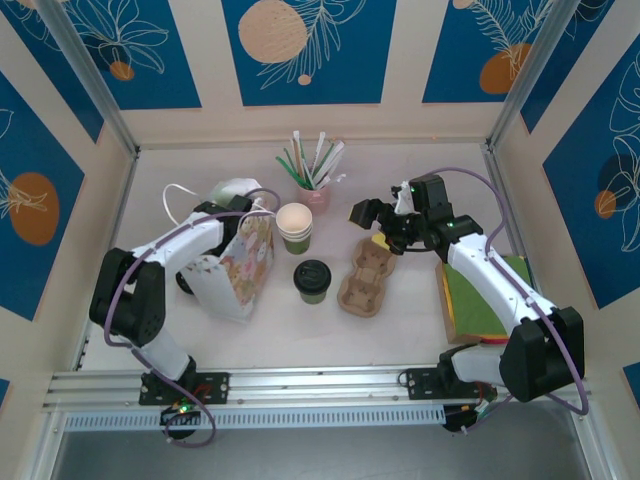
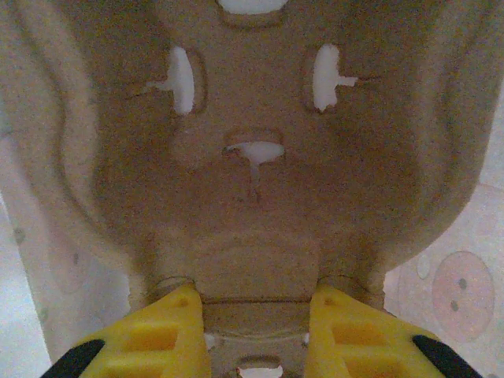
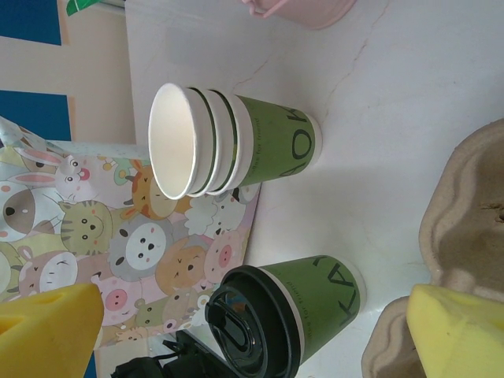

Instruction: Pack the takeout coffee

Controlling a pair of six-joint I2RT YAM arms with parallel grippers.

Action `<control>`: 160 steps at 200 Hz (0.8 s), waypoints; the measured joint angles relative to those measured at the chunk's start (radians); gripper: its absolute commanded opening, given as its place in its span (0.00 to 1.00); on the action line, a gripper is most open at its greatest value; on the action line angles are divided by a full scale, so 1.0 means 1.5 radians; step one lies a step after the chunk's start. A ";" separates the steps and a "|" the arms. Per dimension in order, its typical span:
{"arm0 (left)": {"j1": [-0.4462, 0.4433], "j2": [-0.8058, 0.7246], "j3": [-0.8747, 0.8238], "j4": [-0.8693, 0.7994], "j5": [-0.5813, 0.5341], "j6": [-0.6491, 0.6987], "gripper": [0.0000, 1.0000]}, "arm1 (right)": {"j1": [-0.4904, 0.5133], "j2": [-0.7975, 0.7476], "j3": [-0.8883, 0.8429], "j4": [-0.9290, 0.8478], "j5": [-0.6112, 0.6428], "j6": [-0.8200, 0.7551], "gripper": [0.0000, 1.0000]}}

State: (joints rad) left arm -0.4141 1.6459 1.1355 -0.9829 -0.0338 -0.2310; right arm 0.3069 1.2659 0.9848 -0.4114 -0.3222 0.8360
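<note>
Left hand (image 2: 256, 311) tight on pulp carrier (image 2: 252, 213) inside bag (image 1: 240, 270)

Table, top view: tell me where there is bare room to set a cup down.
Bare: the near strip in front of the takeout coffee and cup carrier, and the back patch between the straw cup and the right arm. Crowded: the centre, where paper bag, stacked cups, coffee and carrier sit close together.
</note>
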 measured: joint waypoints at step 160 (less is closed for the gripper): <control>-0.001 0.014 0.000 0.000 0.000 0.000 0.26 | -0.001 -0.017 -0.009 0.000 0.000 0.000 0.99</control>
State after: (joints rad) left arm -0.4156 1.6669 1.1358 -0.9833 -0.0341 -0.2310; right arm 0.3061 1.2400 0.9714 -0.4118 -0.3222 0.8364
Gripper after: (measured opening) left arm 0.265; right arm 0.989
